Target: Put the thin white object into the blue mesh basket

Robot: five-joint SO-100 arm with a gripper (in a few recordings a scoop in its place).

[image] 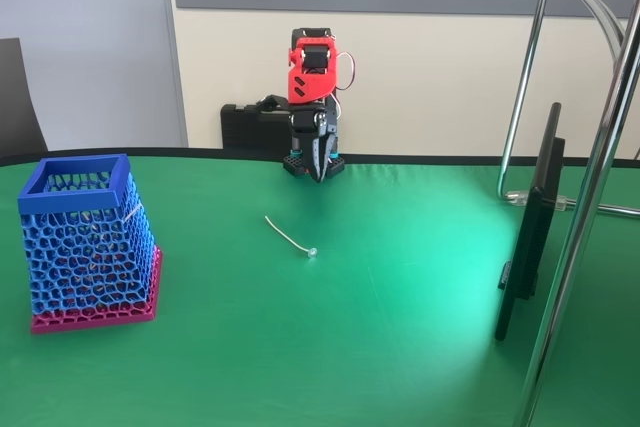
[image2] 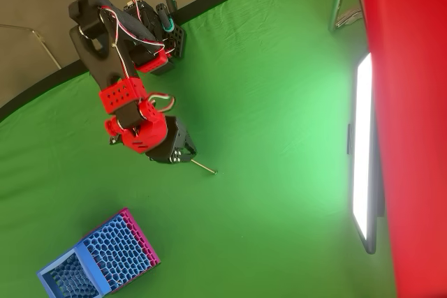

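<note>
A: Wide green cloth table (image: 400, 347) here, smooth, with a bright patch of light towards the right in the fixed view. Cream wall behind, a grey band running across it high up, and a grey panel far left.

B: And the red-and-black arm at the far edge, folded up, its two-finger gripper (image: 319, 173) pointing straight down near the cloth. The fingers look pressed together, nothing between them.

A: Agreed, tips together. Now the thin white object (image: 288, 234), a slightly curved white strand, lies flat on the cloth nearer than the gripper and a touch left of it, its tiny bead end at the near right.

B: From the overhead view, one end of that strand (image2: 204, 167) pokes out just beside the gripper head (image2: 171, 148); whether they touch, I cannot tell.

A: The blue mesh basket (image: 75, 175), tall lattice plastic on a magenta base plate, stands upright at the near left, well apart from the strand.

B: On the right, a dark flat screen (image: 530, 227) stands edge-on, beside chrome tube stands (image: 590, 207). A black case (image: 255, 127) sits behind the arm against the wall.
</note>
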